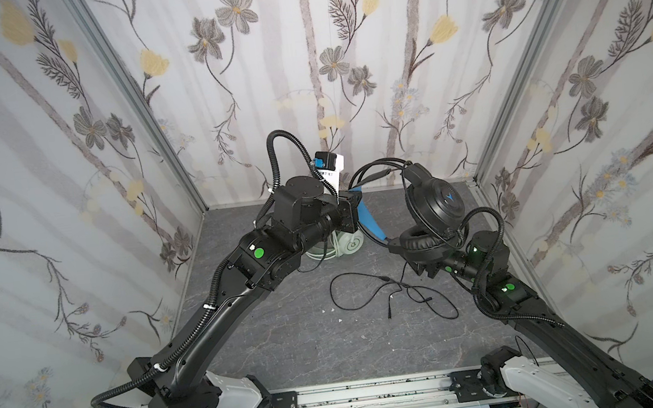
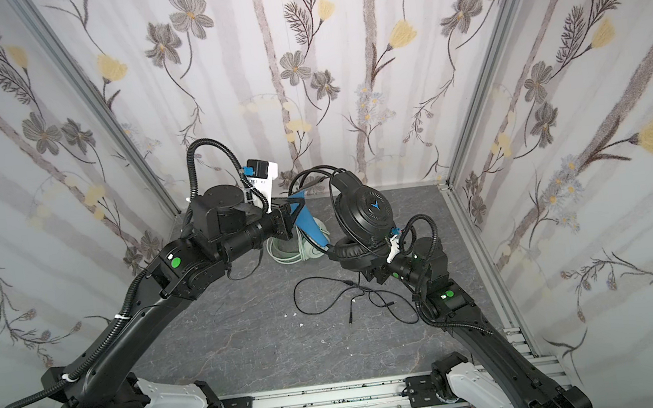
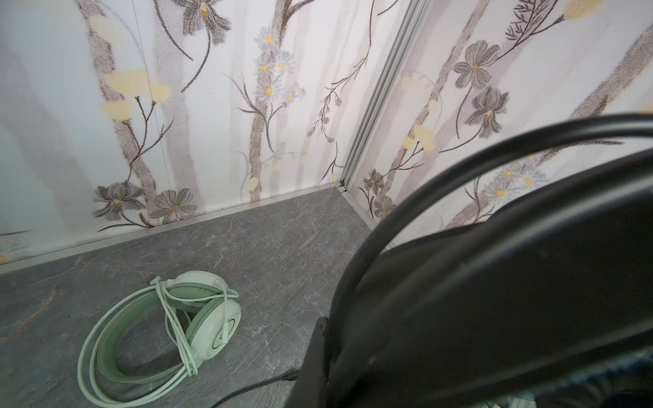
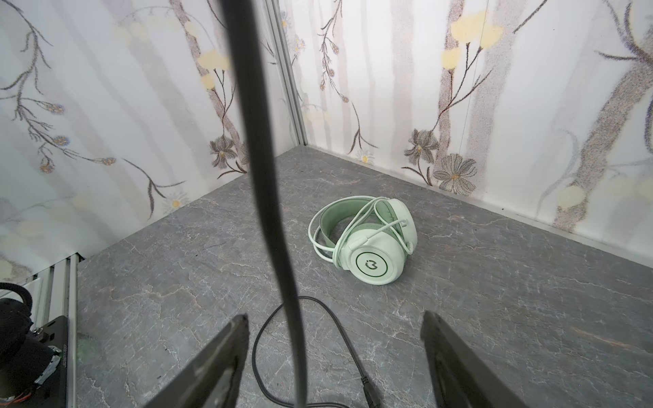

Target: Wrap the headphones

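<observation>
The black headphones [image 1: 439, 200] hang in the air at the back of the table, blue-marked earcup uppermost. My left gripper [image 1: 352, 210] is shut on their headband, whose blue inner band [image 2: 310, 225] shows. The lower earcup [image 1: 421, 242] lies just above my right gripper [image 4: 334, 318], which is open; only the black cable [image 4: 272, 212] hangs between its fingers. More of that cable loops over the headband and trails on the table [image 1: 389, 290]. The mint-green headphones [image 4: 371, 243] lie on the table below the left wrist, with their whitish cable wound round them [image 3: 159, 335].
Flowered walls close in the grey marbled table [image 1: 290, 343] on the left, back and right. An aluminium rail [image 1: 359, 398] with both arm bases runs along the front edge. Small white specks [image 1: 340, 320] lie near the loose cable.
</observation>
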Motion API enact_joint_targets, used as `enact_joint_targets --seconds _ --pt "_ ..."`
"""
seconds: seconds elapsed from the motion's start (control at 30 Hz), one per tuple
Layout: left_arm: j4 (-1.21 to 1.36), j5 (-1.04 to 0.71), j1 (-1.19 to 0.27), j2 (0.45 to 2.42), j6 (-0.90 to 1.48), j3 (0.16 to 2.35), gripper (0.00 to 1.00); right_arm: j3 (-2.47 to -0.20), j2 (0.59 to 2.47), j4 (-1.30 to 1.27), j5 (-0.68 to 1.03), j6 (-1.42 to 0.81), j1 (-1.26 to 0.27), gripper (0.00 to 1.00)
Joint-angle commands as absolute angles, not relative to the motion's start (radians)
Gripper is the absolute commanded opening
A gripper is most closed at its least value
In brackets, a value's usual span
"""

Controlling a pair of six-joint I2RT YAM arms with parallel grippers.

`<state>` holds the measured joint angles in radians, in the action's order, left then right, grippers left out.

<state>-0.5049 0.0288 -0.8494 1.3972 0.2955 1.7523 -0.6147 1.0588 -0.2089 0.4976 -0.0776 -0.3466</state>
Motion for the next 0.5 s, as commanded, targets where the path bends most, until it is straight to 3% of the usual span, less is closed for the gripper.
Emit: enact_joint_targets --seconds 0.0,0.47 --pt "-0.375 0.014 -0.849 1.393 0.360 1.757 0.00 -0.598 1.081 -0.313 0.527 -0.122 -0.347 0.76" --pt "-0.281 0.004 -0.849 1.394 0.450 1.741 0.00 -0.456 1.153 -0.501 0.579 -0.238 -0.340 0.71"
